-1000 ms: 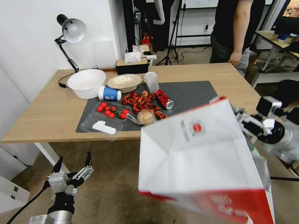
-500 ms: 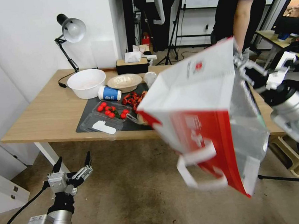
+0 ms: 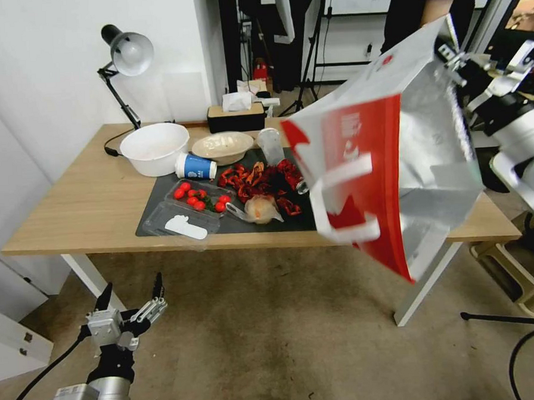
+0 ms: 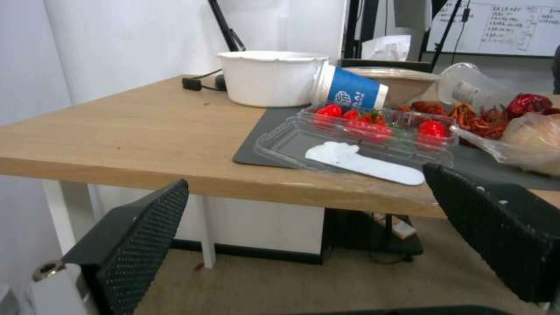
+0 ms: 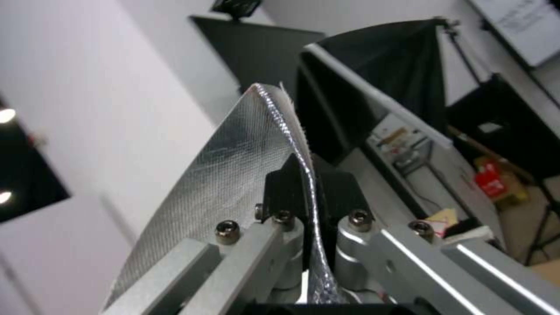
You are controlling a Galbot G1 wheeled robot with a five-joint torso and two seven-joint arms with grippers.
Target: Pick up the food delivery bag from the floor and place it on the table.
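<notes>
The food delivery bag [image 3: 361, 177] hangs tilted in the air over the right half of the table [image 3: 88, 203], red side and white handles toward me, silver foil lining [image 3: 437, 149] showing at its open end. My right gripper [image 3: 453, 56] is shut on the bag's rim, high at the right. In the right wrist view the foil edge [image 5: 233, 175] is pinched between that gripper's [image 5: 308, 183] black pads. My left gripper [image 3: 131, 290] stands open and holds nothing, at about tabletop height in front of the table's left part; its wrist view has it [image 4: 309, 227] facing the table edge [image 4: 146, 131].
On the table are a white bowl [image 3: 155, 148], a desk lamp [image 3: 127, 52], a tipped blue cup [image 3: 195, 166], a clear tray of tomatoes [image 3: 198, 197], red crayfish [image 3: 254, 180] and a tissue box [image 3: 237, 118]. A low stool [image 3: 521, 270] stands at the right.
The right gripper has lifted the bag up and away, from in front of the table to over its right half, and the bag has swung red side toward me. The left arm has not moved.
</notes>
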